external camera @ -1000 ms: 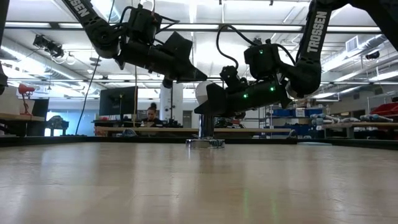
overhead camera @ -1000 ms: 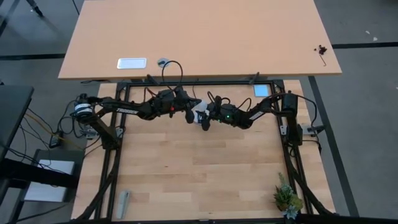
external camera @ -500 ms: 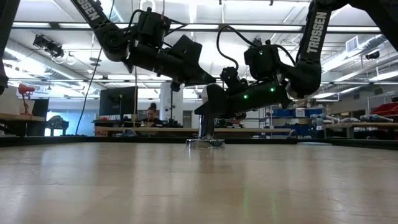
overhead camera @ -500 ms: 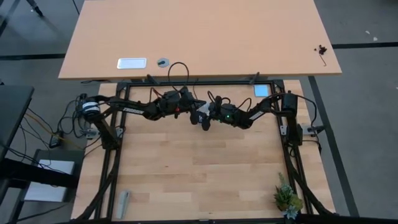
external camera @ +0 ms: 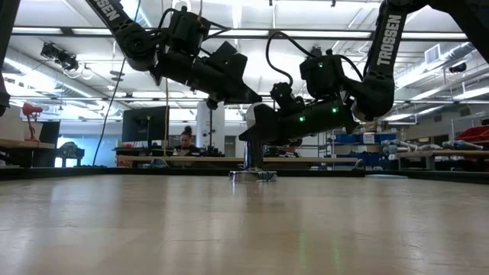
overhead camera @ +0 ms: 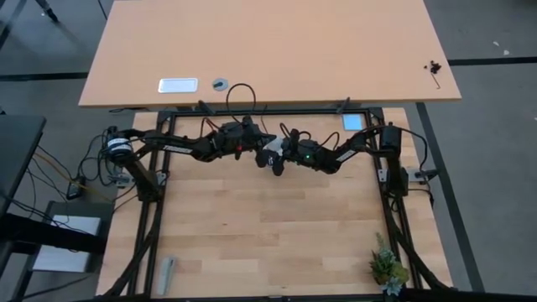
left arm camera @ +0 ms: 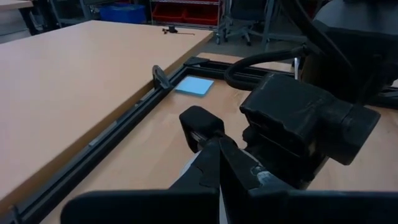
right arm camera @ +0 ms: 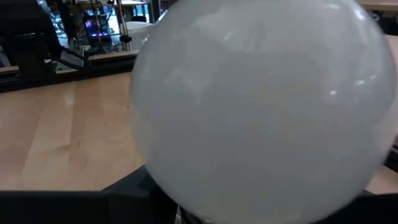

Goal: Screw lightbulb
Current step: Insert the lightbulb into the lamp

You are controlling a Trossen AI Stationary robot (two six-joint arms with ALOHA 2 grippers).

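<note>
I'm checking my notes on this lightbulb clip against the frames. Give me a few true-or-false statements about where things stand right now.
1. The right gripper is part open around the lightbulb. True.
2. The socket base stands on the table below the bulb. True.
3. The left gripper rests flat on the table. False: it hangs in the air, close beside the right gripper.
4. A small plant sits mid-table beside the grippers. False: it is at a table corner, far from them.
5. A blue note lies by the table's frame. True.

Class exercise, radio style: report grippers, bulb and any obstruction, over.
Right gripper part open around lightbulb, above socket base. Left gripper close beside the bulb, fingers together. Nothing seen in the way.
</note>
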